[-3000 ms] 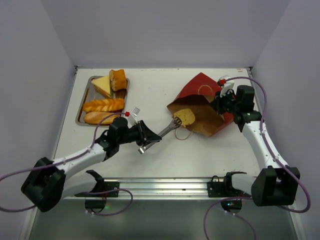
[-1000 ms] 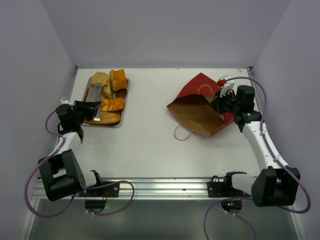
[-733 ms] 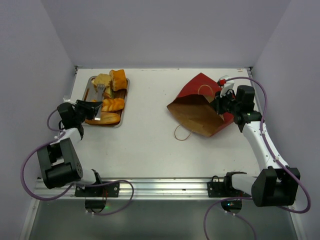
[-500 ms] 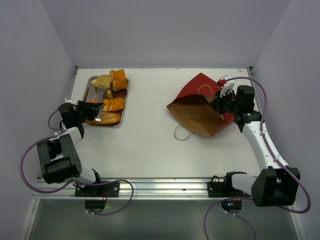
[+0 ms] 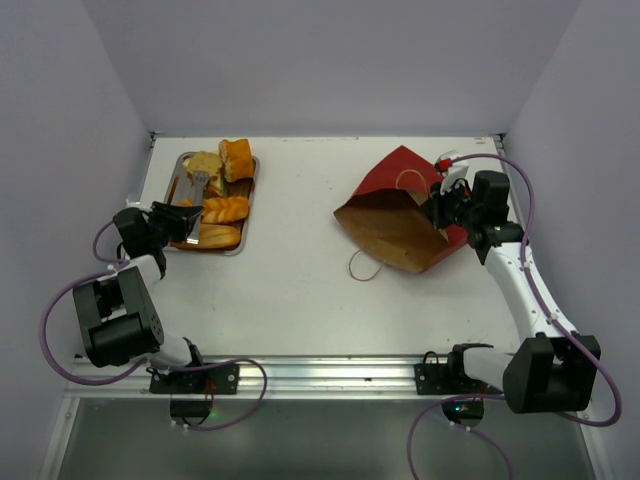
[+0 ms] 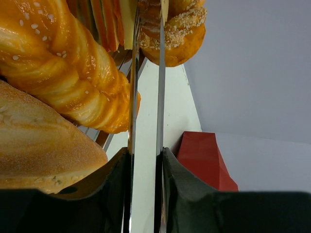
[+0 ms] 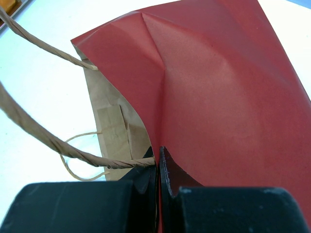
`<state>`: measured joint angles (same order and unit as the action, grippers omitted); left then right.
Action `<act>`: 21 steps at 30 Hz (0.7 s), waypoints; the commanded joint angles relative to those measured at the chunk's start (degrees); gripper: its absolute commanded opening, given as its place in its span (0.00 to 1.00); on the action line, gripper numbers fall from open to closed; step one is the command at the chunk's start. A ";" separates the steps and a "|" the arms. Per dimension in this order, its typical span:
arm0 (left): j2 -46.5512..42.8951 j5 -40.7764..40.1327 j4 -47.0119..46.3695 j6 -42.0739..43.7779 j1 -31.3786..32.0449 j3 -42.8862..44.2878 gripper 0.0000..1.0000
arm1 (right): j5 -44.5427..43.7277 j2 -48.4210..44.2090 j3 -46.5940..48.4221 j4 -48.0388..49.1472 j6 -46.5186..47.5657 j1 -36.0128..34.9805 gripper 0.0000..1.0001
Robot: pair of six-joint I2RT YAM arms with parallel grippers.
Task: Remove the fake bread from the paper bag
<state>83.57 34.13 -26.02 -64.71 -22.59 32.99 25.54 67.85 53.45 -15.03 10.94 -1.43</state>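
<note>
The red paper bag (image 5: 400, 215) lies on its side at the right, brown mouth facing left; no bread shows inside. My right gripper (image 5: 447, 212) is shut on the bag's upper edge, seen close in the right wrist view (image 7: 158, 162). My left gripper (image 5: 183, 216) is over the steel tray (image 5: 252, 195), shut on metal tongs (image 5: 196, 185). In the left wrist view the fingers (image 6: 116, 189) press the tong blades (image 6: 132, 97). The tong tips reach a round pale yellow bun (image 5: 205, 163) (image 6: 177, 36) lying in the tray; I cannot tell whether they pinch it.
The tray also holds a block loaf (image 5: 237, 158), a braided loaf (image 5: 228, 209) (image 6: 58, 63) and a long loaf (image 5: 220, 236) (image 6: 39, 145). A string handle (image 5: 362, 265) lies on the table in front of the bag. Walls close three sides.
The left arm carried the round bun in the tongs from the bag's mouth to the tray and folded back to the left. The right gripper and bag have not moved.
</note>
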 commanded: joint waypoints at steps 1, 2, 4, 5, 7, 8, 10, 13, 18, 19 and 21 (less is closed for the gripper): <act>-1.22 1.81 -2.89 1.87 -0.70 0.14 0.36 | 1.27 -0.35 1.22 0.61 -0.30 0.20 0.00; -1.22 1.99 -2.90 1.87 -0.79 0.14 0.38 | 1.18 -0.44 1.22 0.53 -0.30 0.20 0.00; -1.39 2.69 -2.90 1.87 -0.79 0.14 0.41 | 1.09 -0.53 1.22 0.61 -0.30 0.20 0.00; -1.57 2.78 -2.72 1.95 -0.88 0.23 0.42 | 1.18 -0.53 1.22 0.53 -0.30 0.20 0.00; -2.53 2.96 -1.50 2.30 -1.14 0.32 0.45 | 1.18 -0.53 1.22 0.53 -0.39 0.20 0.00; -2.88 2.96 -1.05 2.57 -1.23 0.32 0.47 | 1.18 -0.44 1.22 0.52 -0.39 0.20 0.00; -3.93 3.22 0.52 2.92 -1.75 0.41 0.48 | 1.18 -0.62 1.22 0.52 -0.39 0.11 0.00; -5.43 3.66 2.72 3.36 -2.55 0.41 0.50 | 1.18 -0.71 1.22 0.61 -0.39 0.20 0.00; -7.89 4.10 7.47 5.20 -3.95 0.23 0.51 | 1.18 -0.88 1.22 0.61 -0.48 0.20 0.00; -8.07 4.28 9.13 5.47 -4.13 0.23 0.51 | 1.27 -0.88 1.22 0.53 -0.48 0.20 0.00; -8.07 4.54 11.16 6.70 -4.39 0.49 0.51 | 1.27 -0.97 1.22 0.53 -0.48 0.11 0.00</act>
<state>77.01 36.56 -18.70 -61.10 -26.00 32.99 25.54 67.85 53.45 -15.03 10.94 -1.43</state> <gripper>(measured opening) 0.514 0.026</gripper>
